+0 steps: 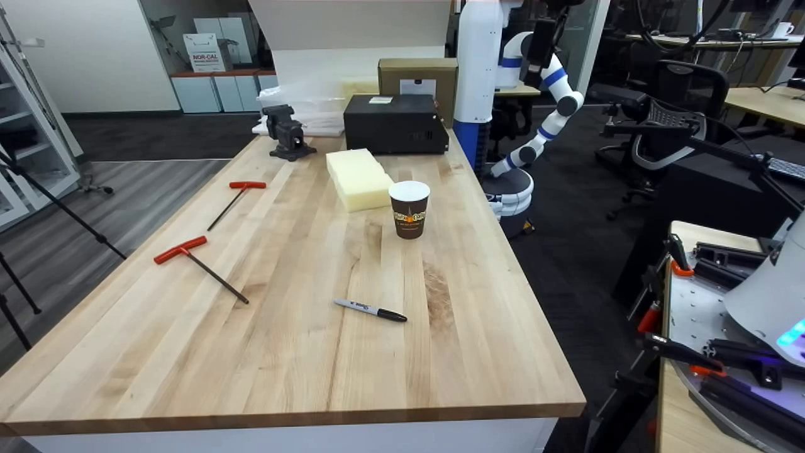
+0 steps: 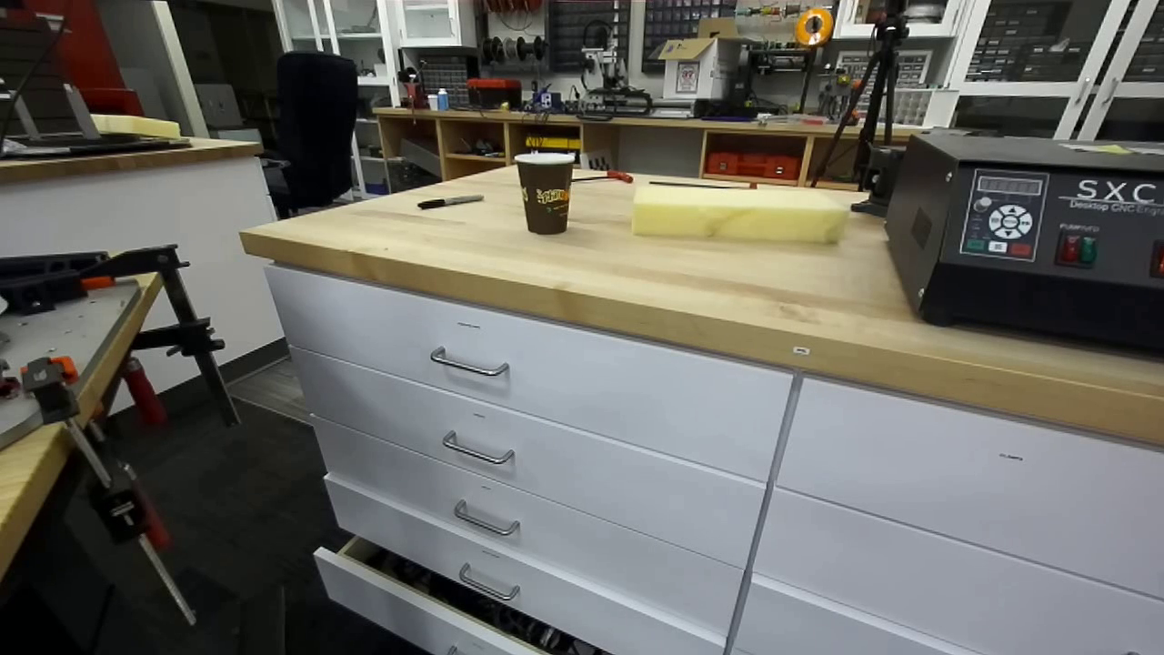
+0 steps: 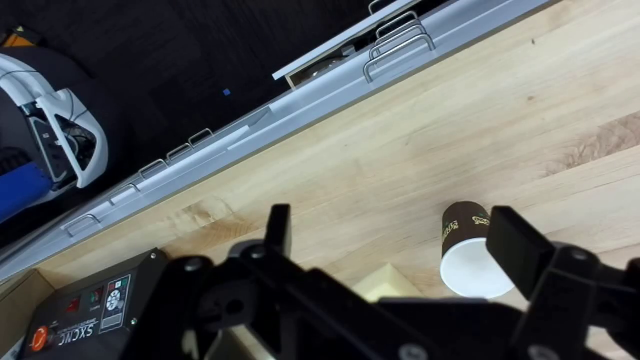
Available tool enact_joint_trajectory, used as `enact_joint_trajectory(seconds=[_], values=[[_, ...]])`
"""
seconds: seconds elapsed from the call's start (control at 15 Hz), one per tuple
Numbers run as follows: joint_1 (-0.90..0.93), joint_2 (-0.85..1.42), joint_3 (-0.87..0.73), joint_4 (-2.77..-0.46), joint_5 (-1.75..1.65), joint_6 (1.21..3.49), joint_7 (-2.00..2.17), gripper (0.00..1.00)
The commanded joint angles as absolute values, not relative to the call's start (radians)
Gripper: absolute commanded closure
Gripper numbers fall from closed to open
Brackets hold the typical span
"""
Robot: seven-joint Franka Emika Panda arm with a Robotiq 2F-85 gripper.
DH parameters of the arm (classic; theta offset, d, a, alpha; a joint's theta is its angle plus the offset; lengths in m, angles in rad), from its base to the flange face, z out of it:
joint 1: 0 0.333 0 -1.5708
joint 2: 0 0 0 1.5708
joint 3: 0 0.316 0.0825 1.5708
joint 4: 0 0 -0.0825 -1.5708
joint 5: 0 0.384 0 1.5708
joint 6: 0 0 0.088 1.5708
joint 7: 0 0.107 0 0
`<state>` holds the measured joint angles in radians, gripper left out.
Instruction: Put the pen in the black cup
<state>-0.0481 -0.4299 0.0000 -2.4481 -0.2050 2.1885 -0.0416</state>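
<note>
The pen (image 1: 370, 310) is a thin grey marker with a black cap. It lies flat on the wooden table and also shows in an exterior view (image 2: 450, 202); it is out of the wrist view. The black cup (image 1: 409, 212), dark brown with a white rim, stands upright on the table in both exterior views (image 2: 546, 198). In the wrist view the cup (image 3: 465, 222) is below the gripper and partly hidden by the right finger. The gripper (image 3: 392, 217) is open, with nothing between its fingers, high above the table. Its dark body seems to hang at an exterior view's top (image 1: 542, 53).
A pale yellow block (image 1: 360, 180) lies beside the cup. Two red-handled T-shaped tools (image 1: 181, 249) (image 1: 248, 185) lie near a long table edge. A black box (image 1: 396, 124) and a dark vise (image 1: 287, 133) stand at one end. A low drawer (image 2: 423, 596) is partly open.
</note>
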Motion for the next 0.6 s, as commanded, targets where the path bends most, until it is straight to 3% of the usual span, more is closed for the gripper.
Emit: enact_joint_trajectory(seconds=[0.0, 0.53], values=[[-0.043, -0.436, 0.003, -2.454, -0.208, 2.184, -0.032, 0.0], [0.05, -0.433, 0.103, -2.521, -0.145, 2.186, 0.038, 0.0]])
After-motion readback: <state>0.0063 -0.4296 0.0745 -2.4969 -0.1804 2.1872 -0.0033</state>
